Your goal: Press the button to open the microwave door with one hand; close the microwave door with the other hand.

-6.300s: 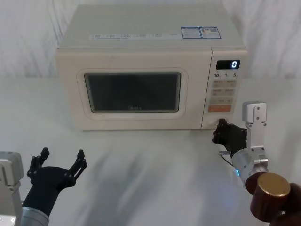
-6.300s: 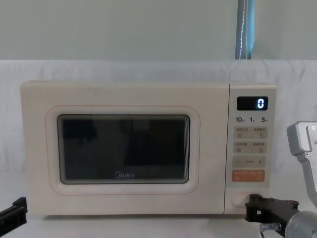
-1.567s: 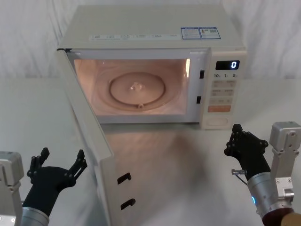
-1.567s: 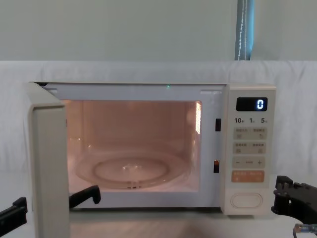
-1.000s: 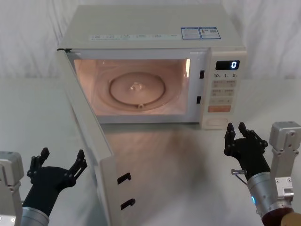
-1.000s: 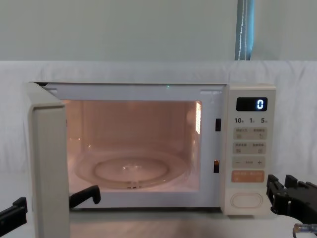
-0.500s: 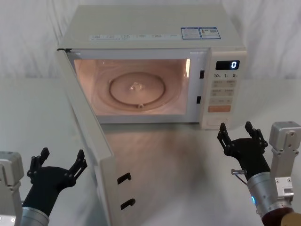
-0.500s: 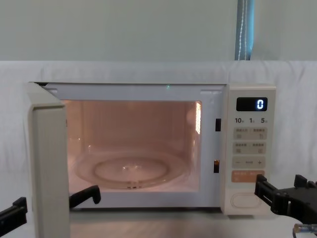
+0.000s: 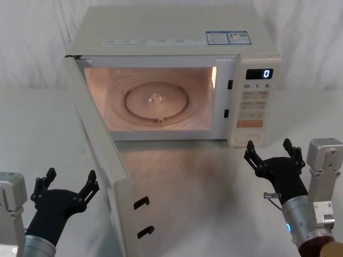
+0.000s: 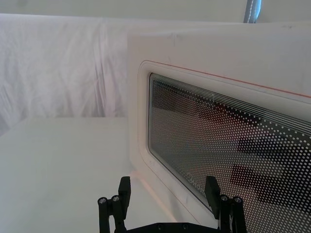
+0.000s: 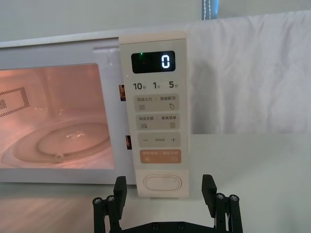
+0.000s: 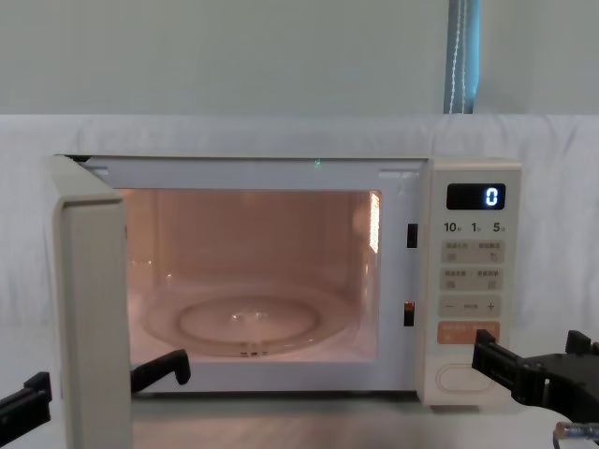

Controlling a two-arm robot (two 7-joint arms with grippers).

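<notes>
The cream microwave point(image 9: 177, 32) stands at the back of the table, its cavity lit. The microwave door point(image 9: 102, 155) hangs wide open, swung out toward the front left; its dotted window point(image 10: 233, 145) faces my left wrist camera. The pill-shaped button point(image 11: 163, 183) sits at the bottom of the control panel point(image 9: 256, 104). My right gripper point(image 9: 268, 148) is open, a short way in front of the button and not touching it. My left gripper point(image 9: 71, 180) is open near the front left, on the door's outer side and apart from it.
A glass turntable point(image 9: 155, 100) lies in the lit cavity. The display point(image 12: 475, 195) reads 0, and an orange key point(image 11: 160, 156) sits above the button. White cloth covers the table point(image 9: 214, 203) and the backdrop. The open door juts out over the front left of the table.
The door, shut with the right gripper at the button 6.3 s ago, now stands open. Within the last second the right gripper's fingers spread from shut to open. The left arm has not moved.
</notes>
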